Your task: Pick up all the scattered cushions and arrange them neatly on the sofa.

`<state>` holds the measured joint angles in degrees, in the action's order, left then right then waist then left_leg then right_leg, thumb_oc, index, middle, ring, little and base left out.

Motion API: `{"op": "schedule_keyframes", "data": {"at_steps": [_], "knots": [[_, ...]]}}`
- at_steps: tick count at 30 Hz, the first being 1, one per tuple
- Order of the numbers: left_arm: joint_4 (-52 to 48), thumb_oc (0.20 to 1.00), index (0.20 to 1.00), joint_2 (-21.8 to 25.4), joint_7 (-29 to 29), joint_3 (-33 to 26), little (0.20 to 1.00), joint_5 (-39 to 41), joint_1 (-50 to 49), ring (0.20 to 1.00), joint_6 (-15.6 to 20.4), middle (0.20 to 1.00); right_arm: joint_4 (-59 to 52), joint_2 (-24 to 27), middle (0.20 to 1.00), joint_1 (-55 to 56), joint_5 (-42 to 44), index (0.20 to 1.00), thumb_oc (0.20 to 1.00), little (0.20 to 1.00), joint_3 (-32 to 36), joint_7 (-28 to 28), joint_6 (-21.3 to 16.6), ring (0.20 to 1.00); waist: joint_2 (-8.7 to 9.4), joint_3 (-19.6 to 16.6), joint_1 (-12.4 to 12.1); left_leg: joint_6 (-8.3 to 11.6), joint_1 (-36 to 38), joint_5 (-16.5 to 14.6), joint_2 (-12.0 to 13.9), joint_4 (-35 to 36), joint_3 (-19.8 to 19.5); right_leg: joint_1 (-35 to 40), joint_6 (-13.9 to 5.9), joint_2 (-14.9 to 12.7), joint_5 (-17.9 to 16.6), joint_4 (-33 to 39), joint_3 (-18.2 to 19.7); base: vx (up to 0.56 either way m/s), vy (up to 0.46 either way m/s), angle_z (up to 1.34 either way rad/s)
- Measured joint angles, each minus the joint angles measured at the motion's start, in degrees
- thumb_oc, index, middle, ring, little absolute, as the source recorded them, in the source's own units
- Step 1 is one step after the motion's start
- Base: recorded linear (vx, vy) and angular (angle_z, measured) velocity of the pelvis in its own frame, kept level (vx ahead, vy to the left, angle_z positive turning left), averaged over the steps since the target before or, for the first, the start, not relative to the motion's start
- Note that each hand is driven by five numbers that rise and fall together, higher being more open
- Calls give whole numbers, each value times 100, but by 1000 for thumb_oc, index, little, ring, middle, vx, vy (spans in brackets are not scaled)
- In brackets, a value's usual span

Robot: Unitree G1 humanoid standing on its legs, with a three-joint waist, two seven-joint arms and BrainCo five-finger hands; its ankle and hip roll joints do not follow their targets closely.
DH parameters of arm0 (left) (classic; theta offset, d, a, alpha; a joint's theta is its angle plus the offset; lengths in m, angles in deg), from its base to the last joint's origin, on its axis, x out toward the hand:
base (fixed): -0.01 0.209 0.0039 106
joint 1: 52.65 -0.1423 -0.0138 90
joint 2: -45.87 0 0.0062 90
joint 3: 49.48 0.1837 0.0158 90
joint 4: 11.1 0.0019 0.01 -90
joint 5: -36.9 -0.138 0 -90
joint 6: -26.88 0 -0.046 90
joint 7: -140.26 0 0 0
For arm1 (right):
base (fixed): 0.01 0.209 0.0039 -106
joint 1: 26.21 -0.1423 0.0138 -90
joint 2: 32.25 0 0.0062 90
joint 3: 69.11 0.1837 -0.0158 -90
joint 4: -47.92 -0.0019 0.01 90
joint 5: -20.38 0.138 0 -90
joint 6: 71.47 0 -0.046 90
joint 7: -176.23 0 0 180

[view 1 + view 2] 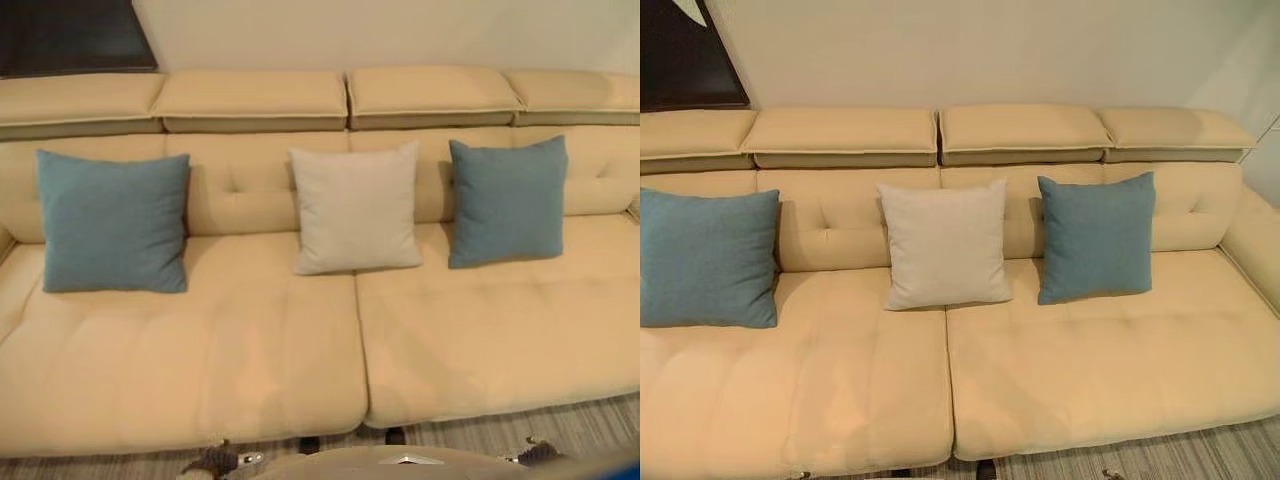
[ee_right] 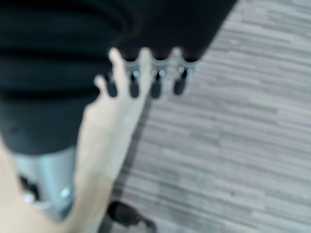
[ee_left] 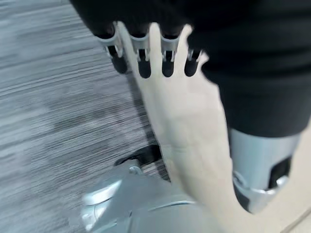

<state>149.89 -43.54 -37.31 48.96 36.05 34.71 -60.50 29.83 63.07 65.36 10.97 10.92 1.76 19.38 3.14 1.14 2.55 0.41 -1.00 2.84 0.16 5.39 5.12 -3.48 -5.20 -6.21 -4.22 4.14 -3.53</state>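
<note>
Three cushions stand upright against the backrest of the cream sofa (image 1: 250,350): a blue cushion (image 1: 112,222) at the left, a beige cushion (image 1: 356,208) in the middle and a second blue cushion (image 1: 508,200) to its right. All of them are unevenly spaced and rest on the seat. My left hand (image 3: 167,60) hangs low in front of the sofa's front edge, over the floor, with straight fingers and nothing in it. My right hand (image 2: 155,80) hangs the same way on the other side, fingers straight and empty.
Grey striped floor (image 1: 570,425) runs along the sofa's front edge, where my dark feet (image 1: 396,436) stand. A dark framed picture (image 1: 70,35) hangs on the wall at the upper left. The sofa's armrest (image 1: 1255,240) closes off the right end.
</note>
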Motion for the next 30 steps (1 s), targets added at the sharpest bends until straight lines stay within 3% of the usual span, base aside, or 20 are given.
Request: {"op": "schedule_keyframes", "data": {"at_steps": [2, 5, 6, 7, 9, 12, 13, 14, 15, 17, 18, 22, 24, 25, 26, 27, 30], "knots": [[-55, 1000, 1000, -8, 10, 58, 1000, 2, 185, 1000, 0, 1000, 87, -100, 1000, -197, -65, 1000, 1000, 1000, -127, 27, 46, 1000, 33, 157, -32, -130, -126, 66, -20, -128, 179, -359, -15, 44, -172, -462, 53, -351, 76, -54], [-126, 1000, 1000, 22, 24, 57, 1000, 0, 432, 1000, -1, 1000, 112, -186, 1000, -545, -98, 1000, 1000, 1000, -370, 28, 69, 1000, 12, 461, -29, -344, -176, 120, 48, -85, 295, -546, -270, -18, -344, -576, -83, -194, 12, -21], [-192, 1000, 1000, 30, 46, 46, 1000, 0, 445, 1000, 14, 1000, 113, -225, 1000, -547, -97, 1000, 1000, 1000, -370, 26, 77, 1000, -36, 518, -40, -375, -147, 186, 82, 1, 296, -558, -224, -8, -135, -866, -134, -197, -35, 1], [-189, 1000, 1000, 46, 48, 27, 1000, 2, 441, 1000, 9, 1000, 137, -295, 1000, -541, -97, 1000, 1000, 1000, -371, 23, 82, 1000, -163, 556, -80, -390, -176, 187, 195, -5, 263, -658, -172, 106, 497, -1906, -75, -123, -54, 3], [-132, 1000, 1000, 96, 53, 25, 1000, 9, 435, 1000, -9, 1000, 142, -323, 1000, -559, -92, 1000, 1000, 1000, -376, 23, 75, 1000, -139, 556, -217, -384, -222, 211, 232, -51, 272, -603, -254, 199, 1077, -2644, 27, -183, -108, -1], [-37, 1000, 1000, 172, 64, 3, 1000, 21, 252, 1000, -50, 1000, 176, -328, 1000, -597, -84, 1000, 1000, 1000, -398, 51, 67, 1000, 16, 485, -373, -315, -438, 332, 231, -165, 337, -232, -186, 274, 1672, -2439, 103, -221, -190, -8], [17, 1000, 1000, 190, 99, -3, 1000, 27, 172, 1000, -82, 1000, 125, -339, 1000, -639, -82, 1000, 1000, 1000, -496, 106, 45, 1000, 115, 448, -510, -54, -631, 480, 240, -230, 345, -5, 112, 417, 1778, -1657, 122, -354, -229, 17], [7, 1000, 1000, 94, 172, 12, 1000, 28, 175, 1000, -80, 1000, 155, -319, 1000, -615, -82, 1000, 1000, 1000, -515, 148, 13, 1000, -19, 547, -540, 256, -888, 699, 455, -402, 99, 344, 548, 754, 1321, -790, 117, -373, -188, 36], [1, 1000, 1000, 86, 170, 12, 1000, 28, 229, 1000, -73, 1000, 213, -316, 1000, -608, -82, 1000, 1000, 1000, -551, 147, 15, 1000, -70, 577, -546, 344, -1019, 794, 521, -492, -6, 318, 665, 849, 1198, -721, 79, -304, -74, 57], [655, 1000, 1000, 340, -16, 62, 1000, 39, 758, 1000, -314, 1000, 238, -279, 1000, -613, -92, 1000, 1000, 1000, -775, 118, 1, 1000, 14, 577, -539, 765, -1150, 1188, 622, -527, 80, 171, 936, 868, 1160, -809, 36, -148, 1, 11], [697, 1000, 1000, 608, 6, 60, 1000, 150, 971, 1000, -441, 1000, 224, -186, 1000, -643, -97, 1000, 1000, 1000, -829, 130, -2, 1000, 73, 602, -453, 710, -1229, 1088, 646, -784, 266, 134, 1015, 842, 1111, -858, -4, -175, 30, 1], [623, 1000, 1000, 1128, 34, -73, 1000, 258, 1487, 1000, -343, 1000, 292, 145, 1000, -640, -100, 1000, 1000, 1000, -865, 112, 92, 1000, 134, 598, -80, 490, -1239, 314, 609, -1591, 355, 187, 997, 752, 704, -603, -21, -89, 72, 0], [656, 1000, 1000, 1098, 2, -204, 1000, 258, 1745, 1000, -345, 1000, 327, 275, 1000, -657, -106, 1000, 1000, 1000, -852, 69, 140, 1000, 179, 542, 178, 601, -814, -85, 527, -1730, 87, 217, 898, 678, 628, -546, 19, 38, 188, -8], [654, 1000, 1000, 1051, -7, -177, 1000, 257, 1767, 1000, -344, 1000, 338, 297, 1000, -659, -112, 1000, 1000, 1000, -850, 54, 154, 1000, 147, 463, 236, 604, -596, -170, 489, -1595, -21, 233, 847, 695, 576, -466, 79, 111, 356, -29], [741, 1000, 1000, 824, -137, 43, 1000, 253, 2031, 1000, -356, 1000, 391, 364, 1000, -670, -324, 1000, 1000, 1000, -731, -40, 206, 1000, -59, 315, 427, 460, 468, -286, 425, -28, -289, 312, 674, 770, 335, -216, 146, 90, 293, -23], [753, 1000, 1000, 832, -138, 57, 1000, 249, 2074, 1000, -358, 1000, 389, 380, 1000, -655, -325, 1000, 1000, 1000, -705, -43, 213, 1000, -159, 254, 436, 233, 505, -320, 426, 22, -269, 301, 642, 788, 327, -214, 136, 62, 275, -25], [730, 1000, 1000, 942, -158, 66, 1000, 192, 1849, 1000, -423, 1000, 321, 154, 1000, -426, -330, 1000, 1000, 1000, -650, -92, 248, 1000, -206, -145, 303, -36, 541, -341, 139, 21, -93, 269, 384, 495, 344, -241, 267, -92, 116, -21]]}}
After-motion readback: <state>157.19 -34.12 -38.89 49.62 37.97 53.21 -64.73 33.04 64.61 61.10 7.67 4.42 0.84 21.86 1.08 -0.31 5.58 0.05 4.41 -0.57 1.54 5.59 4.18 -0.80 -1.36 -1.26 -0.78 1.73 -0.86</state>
